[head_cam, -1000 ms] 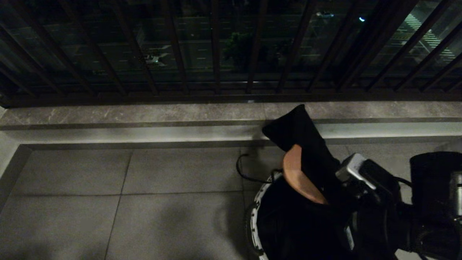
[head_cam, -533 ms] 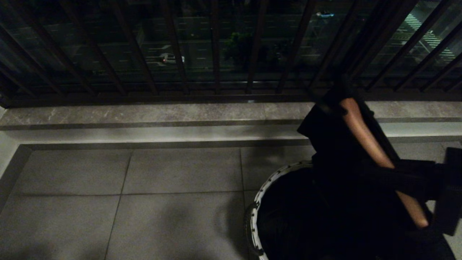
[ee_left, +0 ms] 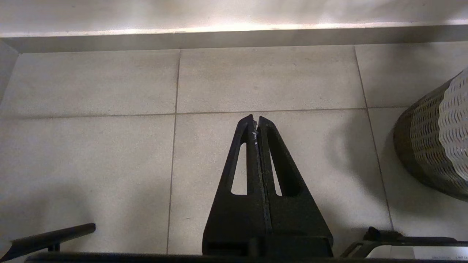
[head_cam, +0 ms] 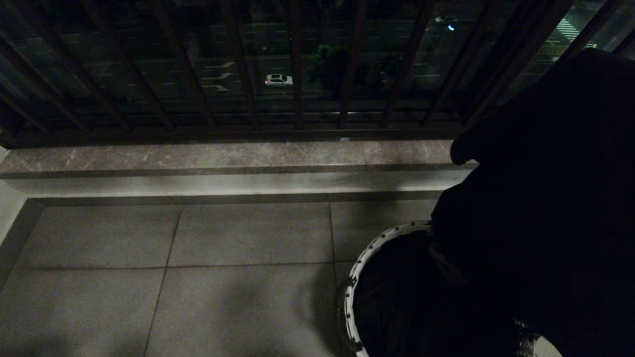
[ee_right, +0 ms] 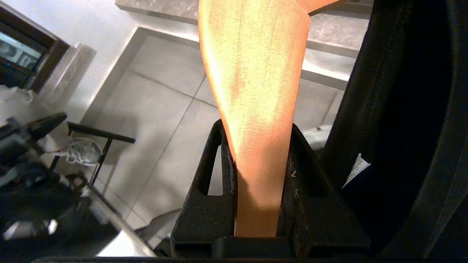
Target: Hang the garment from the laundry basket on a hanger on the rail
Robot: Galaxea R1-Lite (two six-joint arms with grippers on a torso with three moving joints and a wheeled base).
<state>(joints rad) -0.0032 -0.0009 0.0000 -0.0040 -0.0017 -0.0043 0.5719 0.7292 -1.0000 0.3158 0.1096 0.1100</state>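
My right gripper [ee_right: 256, 135] is shut on a wooden hanger [ee_right: 252, 73], whose orange-brown arm runs up from between the fingers. A black garment [head_cam: 545, 198] hangs on the hanger and fills the right of the head view, hiding the gripper there. In the right wrist view the garment [ee_right: 409, 128] hangs beside the hanger, with a white label. Below it on the floor stands the laundry basket [head_cam: 369, 253], and its woven wall [ee_left: 438, 135] shows in the left wrist view. My left gripper [ee_left: 255, 122] is shut and empty, parked above the tiles. The rail is out of view.
A dark balustrade [head_cam: 297, 64] with vertical bars runs along the far side above a stone ledge [head_cam: 198, 158]. Grey floor tiles [head_cam: 173, 277] lie left of the basket. A dark stand [ee_right: 98, 138], a shoe and clutter sit at the side in the right wrist view.
The right arm has lifted the hanger and garment out of the basket, up and to the right; the black cloth now covers the arm and hanger in the head view.
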